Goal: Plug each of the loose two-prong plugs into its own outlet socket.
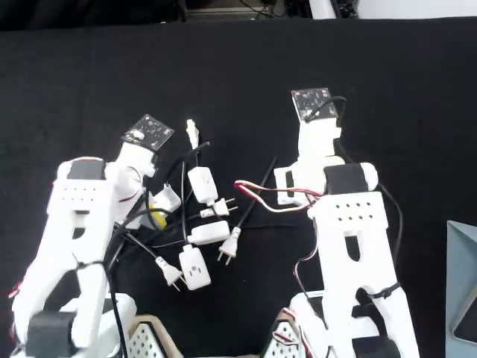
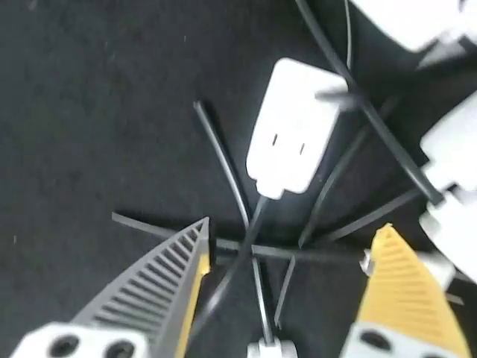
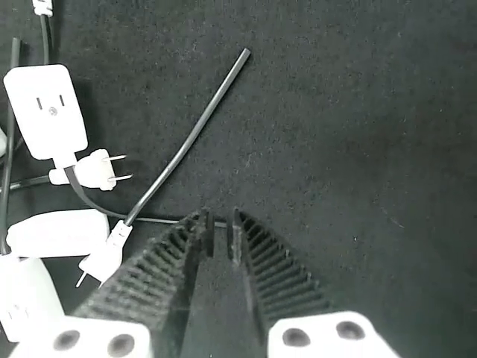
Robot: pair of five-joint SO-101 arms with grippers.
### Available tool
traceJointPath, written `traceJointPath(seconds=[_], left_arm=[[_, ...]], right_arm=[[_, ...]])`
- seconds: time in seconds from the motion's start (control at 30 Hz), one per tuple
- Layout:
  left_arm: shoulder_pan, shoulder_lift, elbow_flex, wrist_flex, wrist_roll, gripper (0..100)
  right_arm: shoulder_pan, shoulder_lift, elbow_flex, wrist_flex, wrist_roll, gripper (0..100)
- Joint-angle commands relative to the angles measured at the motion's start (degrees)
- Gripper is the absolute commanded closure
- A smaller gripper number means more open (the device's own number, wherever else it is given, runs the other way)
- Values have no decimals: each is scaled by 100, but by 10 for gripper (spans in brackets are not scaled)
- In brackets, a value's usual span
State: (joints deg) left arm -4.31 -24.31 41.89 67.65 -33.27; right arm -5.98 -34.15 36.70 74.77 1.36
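The sockets and plugs lie in a knot of black cords on the table, between the two arms. The far socket sits at the knot's 12 o'clock. The first plug lies just at its 5 o'clock, against its end, with both prongs bare and aimed toward 3 o'clock. The middle socket lies on its side at the centre. At its 4 o'clock is the second plug, prongs free and aimed toward 7 o'clock. The near socket is at the knot's 6 o'clock, with the third plug just beside it at 9 o'clock, its prongs also free. No plug shown is seated in a socket. The left claw is at the knot's 9 o'clock with its jaws spread wide and nothing between them. Cords cross the gap between its fingers, and the left socket lies just past the tips, its two slots facing up. The right claw is at the knot's 3 o'clock, its jaws drawn almost together with a thin slit left. Nothing can be seen clamped in it. A cord runs just past its tips, and the second plug lies near them.
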Motion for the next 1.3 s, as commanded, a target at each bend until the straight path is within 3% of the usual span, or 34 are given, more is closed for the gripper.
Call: traceJointPath(seconds=[0.0, 0.23, 0.63, 0.87, 1.07, 1.27], left_arm=[[189, 360, -321, -510, -62, 671], [479, 1073, -321, -1108, -70, 776], [497, 1600, -321, -1354, -44, 787], [769, 1591, -321, -1327, -53, 970], [725, 1046, -488, -1319, -18, 972], [233, 862, -1402, -1363, 360, 972]], right_arm=[[114, -127, 4, -88, 9, 956], [114, -127, 57, -79, 9, 956], [114, -127, 127, -97, 9, 956], [114, -127, 127, -97, 9, 956], [114, -127, 127, -88, 9, 956], [97, -127, 127, -88, 9, 956]])
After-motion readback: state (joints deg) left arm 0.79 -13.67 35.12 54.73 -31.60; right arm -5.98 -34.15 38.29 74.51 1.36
